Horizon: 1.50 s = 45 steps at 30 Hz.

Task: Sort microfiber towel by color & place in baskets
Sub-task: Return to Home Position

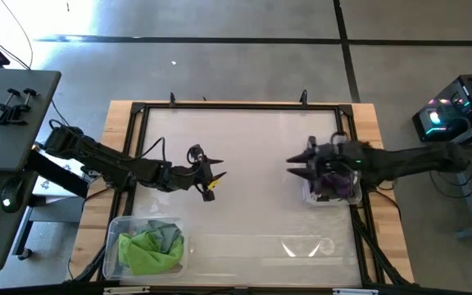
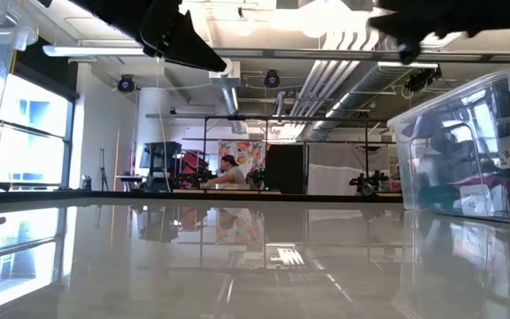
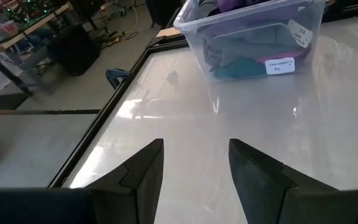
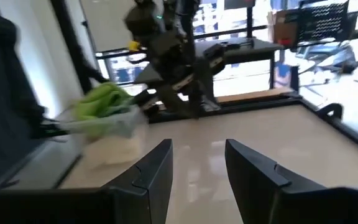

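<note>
Lime towel point(image 1: 147, 250) in wide bin point(image 1: 111, 226) | purple towel point(image 1: 342, 187) in small bin point(image 3: 253, 59) | left end effector point(image 1: 216, 184) over desk point(image 1: 252, 139), jaws apart | right end effector point(image 1: 292, 167) beside small bin, jaws apart

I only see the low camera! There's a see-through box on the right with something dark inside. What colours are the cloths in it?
Observer: That small transparent plastic bin holds a purple cloth on top, with a grey cloth and a teal cloth beneath.
Operator: What's in the other see-through box at my left edge?
Observer: A lime green cloth lies bunched in that second transparent bin.
Operator: Are the robot's grippers holding anything?
Observer: No. The left gripper and the right gripper are both open and empty.
</note>
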### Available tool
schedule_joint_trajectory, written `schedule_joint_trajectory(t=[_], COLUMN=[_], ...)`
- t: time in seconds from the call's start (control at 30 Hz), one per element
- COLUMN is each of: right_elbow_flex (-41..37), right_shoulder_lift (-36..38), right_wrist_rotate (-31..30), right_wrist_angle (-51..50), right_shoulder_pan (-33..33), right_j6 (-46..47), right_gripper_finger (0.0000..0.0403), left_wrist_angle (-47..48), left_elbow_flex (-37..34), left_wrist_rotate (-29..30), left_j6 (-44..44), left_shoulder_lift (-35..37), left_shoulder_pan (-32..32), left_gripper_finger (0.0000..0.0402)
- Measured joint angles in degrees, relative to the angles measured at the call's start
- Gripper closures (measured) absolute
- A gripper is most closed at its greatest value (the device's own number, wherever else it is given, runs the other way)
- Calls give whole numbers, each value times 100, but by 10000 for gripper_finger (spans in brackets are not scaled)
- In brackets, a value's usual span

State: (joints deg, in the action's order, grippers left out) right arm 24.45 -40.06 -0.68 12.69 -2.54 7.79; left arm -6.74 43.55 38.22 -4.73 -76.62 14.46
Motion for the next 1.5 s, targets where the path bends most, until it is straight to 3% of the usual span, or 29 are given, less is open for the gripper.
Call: schedule_joint_trajectory(t=[0.23,0.43,0.8,1.27,1.5], right_elbow_flex=[0,0,-142,-1039,-1754], right_shoulder_lift=[1577,2005,2016,3978,3874], right_wrist_rotate=[-82,-77,532,529,526], right_wrist_angle=[-1500,-1971,-1581,-1494,-1197], right_shoulder_pan=[-468,-781,-873,-870,-862], right_j6=[130,-320,-930,-878,-469], right_gripper_finger=[261,261,287,365,399], left_wrist_angle=[-5,-81,-92,-90,-239], left_elbow_flex=[0,0,0,0,0], left_wrist_rotate=[17,16,13,-9,-15], left_j6=[20,42,44,9,-12], left_shoulder_lift=[0,2,2,2,2], left_shoulder_pan=[-2,-4,-19,-17,-24], left_gripper_finger=[232,232,232,232,232])
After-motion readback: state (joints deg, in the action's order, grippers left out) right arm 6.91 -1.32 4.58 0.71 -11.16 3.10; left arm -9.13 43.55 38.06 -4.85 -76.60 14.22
